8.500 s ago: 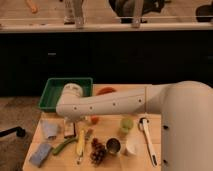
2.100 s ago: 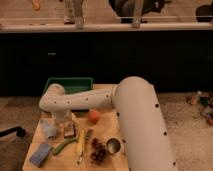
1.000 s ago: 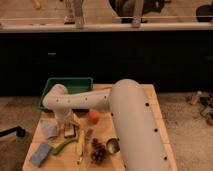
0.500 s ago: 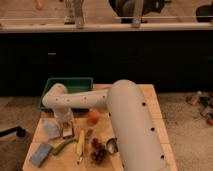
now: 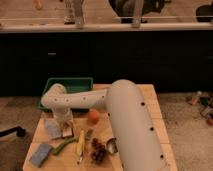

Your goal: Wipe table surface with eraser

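1. Dark cabinet fronts run along the back of the room under a long counter. In front of them stands the pale plank table surface [image 5: 100, 129], with a green tray [image 5: 75, 84] at its far left corner.
2. From the one camera view, the big white arm [image 5: 130, 125] sweeps in from the lower right and bends down at the left side of the table. Its gripper [image 5: 62, 125] sits low, just in front of the tray.
3. The fingers look pinched narrow on the eraser [image 5: 66, 132], a small cream-topped block resting on the wood right beneath them, beside a pale cloth [image 5: 51, 128].
4. An orange fruit [image 5: 93, 116], a banana [image 5: 80, 144], grapes [image 5: 98, 151] and a blue-grey sponge [image 5: 41, 154] crowd the near boards.
5. By my reckoning the grab is made and nothing more. No wiping stroke shows, so the whole rubbing of the table is left, and free wood for it is scarce.
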{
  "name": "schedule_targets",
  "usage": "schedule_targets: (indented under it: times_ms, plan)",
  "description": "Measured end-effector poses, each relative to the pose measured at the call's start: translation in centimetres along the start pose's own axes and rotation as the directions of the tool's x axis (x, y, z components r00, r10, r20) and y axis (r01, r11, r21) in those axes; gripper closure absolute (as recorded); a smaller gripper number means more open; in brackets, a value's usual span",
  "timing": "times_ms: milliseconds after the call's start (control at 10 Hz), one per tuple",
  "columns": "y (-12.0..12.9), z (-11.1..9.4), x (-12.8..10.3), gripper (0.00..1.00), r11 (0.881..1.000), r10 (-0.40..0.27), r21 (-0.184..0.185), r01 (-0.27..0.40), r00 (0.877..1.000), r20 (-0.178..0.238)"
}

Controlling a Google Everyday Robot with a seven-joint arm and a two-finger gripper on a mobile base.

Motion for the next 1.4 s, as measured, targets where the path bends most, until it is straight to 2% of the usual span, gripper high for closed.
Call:
schedule_targets:
  times_ms: [600, 1000, 1400]
  plan:
    - [-0.4, -1.3, -0.4, 1.0, 0.999, -0.026, -0.029, 0.025, 0.999, -0.037]
    - [-1.3, -2.7, -1.0, 1.0, 0.999, -0.046, -0.016, 0.045, 0.996, -0.071]
    - [-1.1, -4.5, -1.3, 1.0, 0.999, -0.047, 0.003, 0.048, 0.992, -0.113]
